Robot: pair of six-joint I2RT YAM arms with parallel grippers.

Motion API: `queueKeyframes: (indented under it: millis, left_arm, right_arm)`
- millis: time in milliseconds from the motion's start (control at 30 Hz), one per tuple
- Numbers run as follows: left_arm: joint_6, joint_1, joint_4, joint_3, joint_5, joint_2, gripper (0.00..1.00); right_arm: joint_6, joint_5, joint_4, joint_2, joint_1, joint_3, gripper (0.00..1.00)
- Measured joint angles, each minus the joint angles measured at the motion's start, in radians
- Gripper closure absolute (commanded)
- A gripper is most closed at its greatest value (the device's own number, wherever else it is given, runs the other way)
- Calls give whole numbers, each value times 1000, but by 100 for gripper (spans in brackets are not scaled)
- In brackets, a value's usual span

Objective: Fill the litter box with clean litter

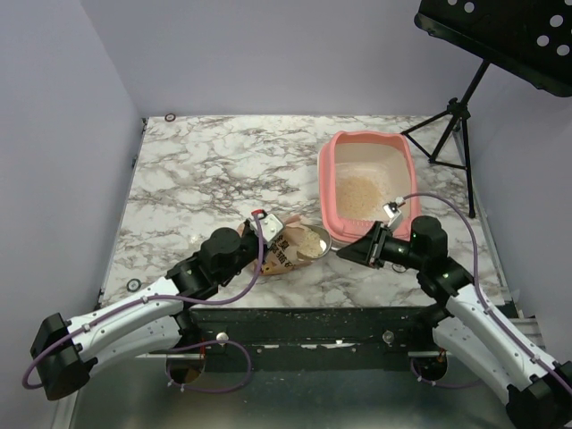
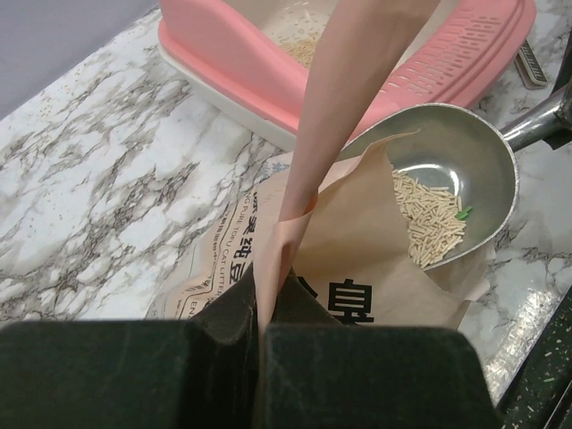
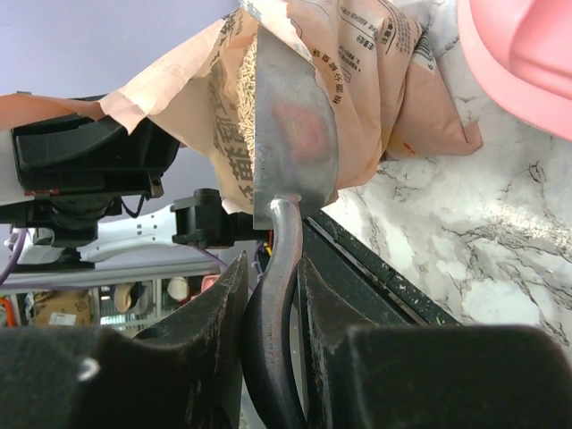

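The pink litter box point(image 1: 325, 183) stands at the right of the marble table and holds a patch of beige litter point(image 1: 359, 193); its rim also shows in the left wrist view point(image 2: 223, 54). My left gripper point(image 1: 256, 234) is shut on the upper edge of the orange-tan paper bag point(image 2: 357, 259), holding its mouth open. My right gripper point(image 3: 273, 277) is shut on the handle of the grey metal scoop point(image 3: 288, 125). The scoop bowl point(image 2: 456, 161) sits in the bag mouth with some litter pellets point(image 2: 431, 214) in it.
A black music stand point(image 1: 500, 36) on a tripod stands at the back right, beside the box. A pink slotted piece point(image 2: 465, 54) lies along the box. The dark front table edge point(image 1: 313, 317) runs just below the bag. Purple walls enclose the table.
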Motion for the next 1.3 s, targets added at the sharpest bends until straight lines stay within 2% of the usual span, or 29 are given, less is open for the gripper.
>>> queueKeyframes:
  millis: [767,1300]
  left_arm:
    - [0,-7,-54,-17,-73,-129,100]
    - [-10,-13,-68,-28,-126,-176,100]
  right_arm:
    - [241,81,35,-396,-4,-227,100]
    - [319,111,40,-509,-4,-282,100]
